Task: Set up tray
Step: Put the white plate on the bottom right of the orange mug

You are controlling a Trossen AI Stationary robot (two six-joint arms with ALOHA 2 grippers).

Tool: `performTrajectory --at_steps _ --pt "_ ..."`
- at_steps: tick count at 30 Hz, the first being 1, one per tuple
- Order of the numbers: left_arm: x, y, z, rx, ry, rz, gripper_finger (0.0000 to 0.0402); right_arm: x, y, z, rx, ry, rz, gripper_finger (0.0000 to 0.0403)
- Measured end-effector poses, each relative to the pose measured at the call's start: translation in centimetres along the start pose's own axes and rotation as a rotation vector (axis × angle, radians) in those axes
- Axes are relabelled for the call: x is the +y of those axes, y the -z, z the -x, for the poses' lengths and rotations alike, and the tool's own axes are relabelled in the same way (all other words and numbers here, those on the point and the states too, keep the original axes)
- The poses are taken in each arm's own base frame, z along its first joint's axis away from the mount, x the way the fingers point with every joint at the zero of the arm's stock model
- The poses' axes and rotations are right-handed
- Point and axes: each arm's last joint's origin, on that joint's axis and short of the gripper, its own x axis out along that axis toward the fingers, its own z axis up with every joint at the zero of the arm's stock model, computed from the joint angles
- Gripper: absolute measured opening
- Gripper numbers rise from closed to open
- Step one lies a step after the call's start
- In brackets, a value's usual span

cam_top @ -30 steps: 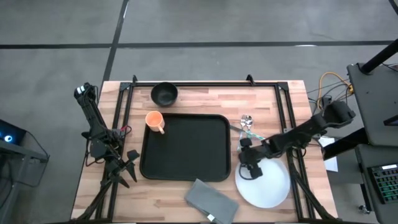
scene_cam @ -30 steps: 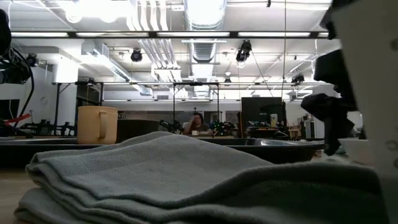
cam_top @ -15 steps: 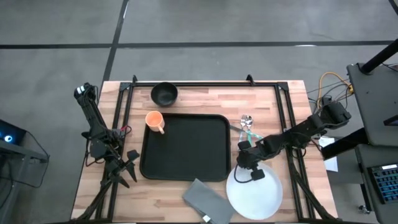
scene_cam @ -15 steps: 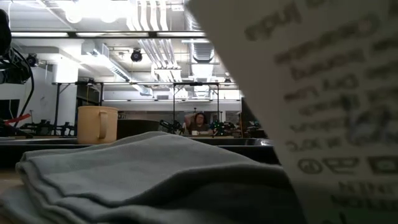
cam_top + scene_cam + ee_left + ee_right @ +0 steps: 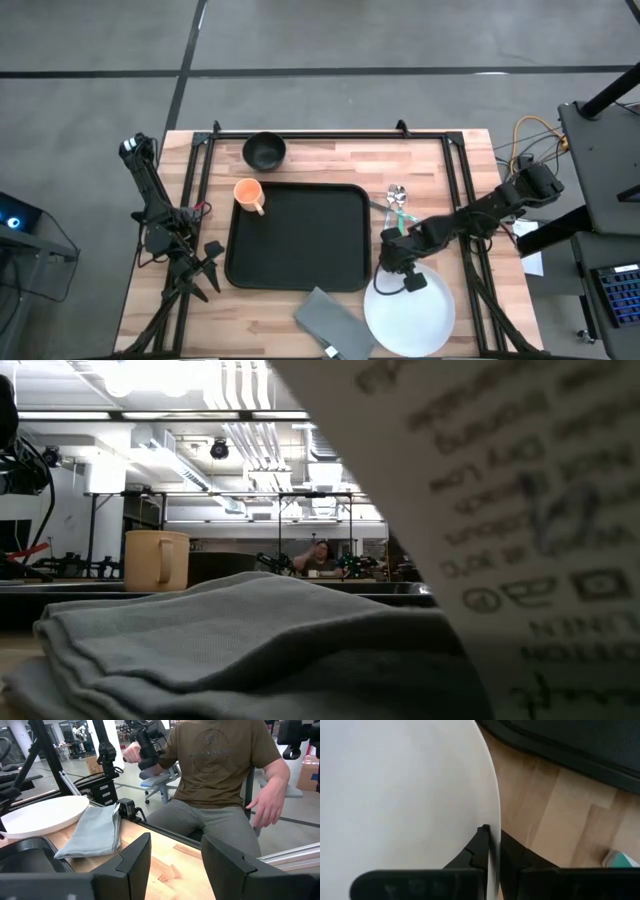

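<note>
**Plate pinched at its rim, tray waiting with the mug in it**

The right tool is seen clamped on the edge of the white plate, one finger above the rim and one below, as the right wrist view makes plain. An edge pinch is the likely choice because a flat plate offers nothing else to hold. In the low view the napkin's printed care label fills the right of the frame, while the plate is judged to be tipped up off the bench on the gripped side, which would let it clear a raised rim.

Just beside the tool lies the tray, black, flat and central on the bench, only the orange mug yet set inside it. The plate is held at the tray's right near corner, apart from it, and a carry leftward over the rim is probably what is called for next.

In and around the tray the other pieces are laid within reach: an orange mug in its far left corner, a black bowl beyond that, cutlery to the right, a folded grey napkin at the near edge.

The left tool is parked at the bench's left side, fingers apart, nothing held. A seated person is seen beyond the bench.
</note>
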Motion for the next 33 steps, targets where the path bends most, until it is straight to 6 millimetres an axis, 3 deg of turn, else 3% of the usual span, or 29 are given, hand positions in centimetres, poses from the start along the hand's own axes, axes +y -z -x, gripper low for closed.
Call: performTrajectory --at_steps 19,33 --pt "0.0 0.0 0.0 0.000 0.000 0.000 0.0155 0.4 -2.4 2.2 -0.006 -0.104 -0.097 0.0010" --pt "0.0 0.0 0.0 0.000 0.000 0.000 0.0155 -0.3 -5.2 5.6 -0.040 -0.114 -0.137 0.0010"
